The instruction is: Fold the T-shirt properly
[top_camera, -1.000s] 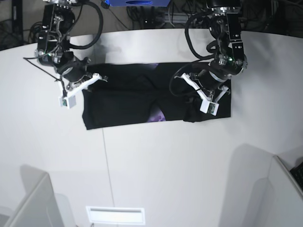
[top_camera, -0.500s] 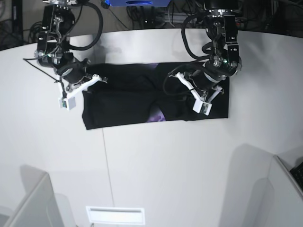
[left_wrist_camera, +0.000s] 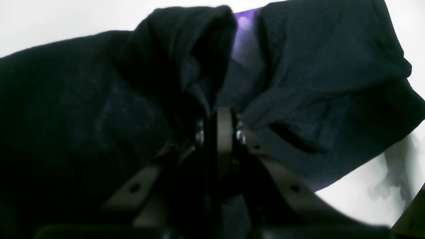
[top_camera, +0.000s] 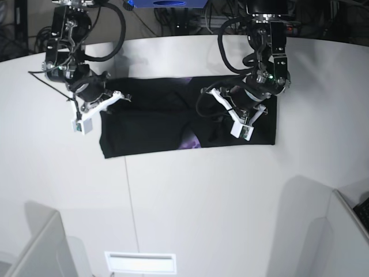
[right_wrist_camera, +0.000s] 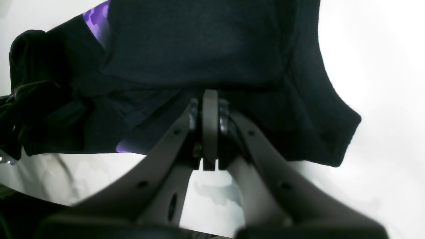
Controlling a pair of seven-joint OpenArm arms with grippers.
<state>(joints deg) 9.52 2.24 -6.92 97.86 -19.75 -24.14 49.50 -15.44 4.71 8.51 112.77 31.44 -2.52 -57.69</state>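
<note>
The black T-shirt (top_camera: 173, 124) is lying as a band on the white counter (top_camera: 190, 196); the left gripper (left_wrist_camera: 219, 129) is clamping cloth, the right gripper is shut and empty above the shirt

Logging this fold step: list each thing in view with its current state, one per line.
T-shirt: lying on the table, folded into a long band, bunched near the middle, purple print peeking out.
Left tool: shut on T-shirt.
Right tool: shut and empty, above T-shirt.
Table: white, bearing the shirt.
</note>
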